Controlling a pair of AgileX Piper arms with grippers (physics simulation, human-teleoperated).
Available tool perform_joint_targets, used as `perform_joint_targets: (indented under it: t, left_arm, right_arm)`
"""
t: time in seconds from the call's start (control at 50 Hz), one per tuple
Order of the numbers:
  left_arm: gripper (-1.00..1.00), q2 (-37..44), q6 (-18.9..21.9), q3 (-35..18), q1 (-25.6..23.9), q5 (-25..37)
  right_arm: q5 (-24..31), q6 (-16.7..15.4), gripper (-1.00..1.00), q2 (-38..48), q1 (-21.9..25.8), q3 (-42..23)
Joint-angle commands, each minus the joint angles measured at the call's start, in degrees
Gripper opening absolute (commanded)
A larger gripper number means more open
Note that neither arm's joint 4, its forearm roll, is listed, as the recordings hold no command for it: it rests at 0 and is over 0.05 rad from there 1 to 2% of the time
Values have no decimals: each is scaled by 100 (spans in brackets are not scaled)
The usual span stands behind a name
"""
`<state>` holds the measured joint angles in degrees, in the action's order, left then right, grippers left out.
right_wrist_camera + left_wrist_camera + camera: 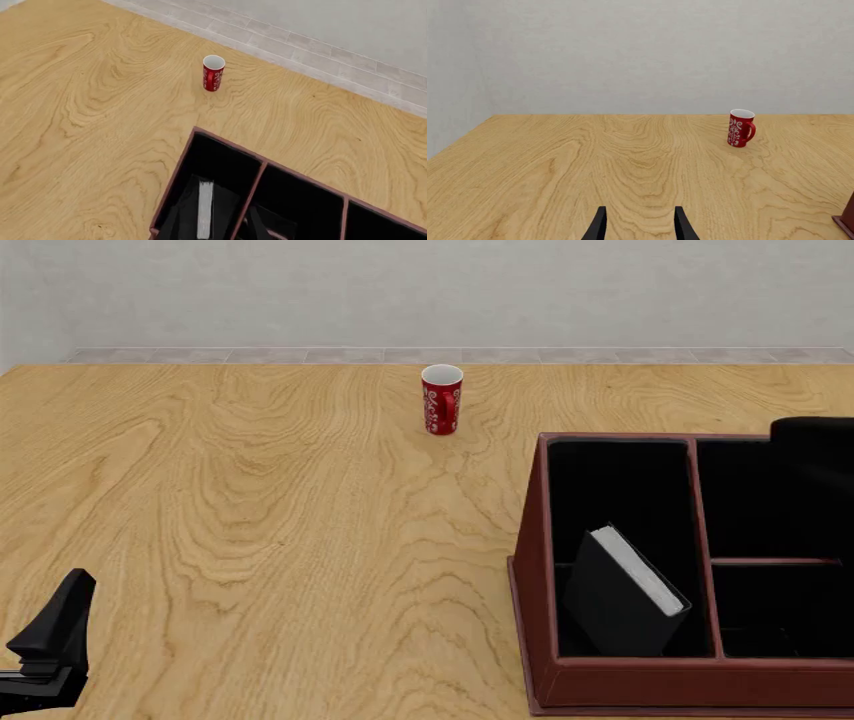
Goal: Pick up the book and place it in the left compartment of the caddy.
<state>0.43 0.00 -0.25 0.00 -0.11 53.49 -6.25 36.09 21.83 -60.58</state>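
The black book with white page edges leans tilted inside the left compartment of the red-brown caddy. In the right wrist view the book lies below, inside the caddy. My right gripper is open and empty above the caddy; only a black part of its arm shows in the front view. My left gripper is open and empty at the table's near left, far from the caddy; its fingers stand apart over bare wood.
A red mug with white pattern stands upright at the back middle of the table, also in the left wrist view and right wrist view. The caddy's corner edges into the left wrist view. A wall lies behind the table.
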Motion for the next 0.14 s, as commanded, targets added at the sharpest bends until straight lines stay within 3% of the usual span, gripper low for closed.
perform_joint_targets:
  t: [0.02,0.14]
  left_arm:
    - [100,0,0,0,0,0]
    - [100,0,0,0,0,0]
  right_arm:
    - [89,220,100,-336,58,-29]
    - [68,420,100,-542,44,69]
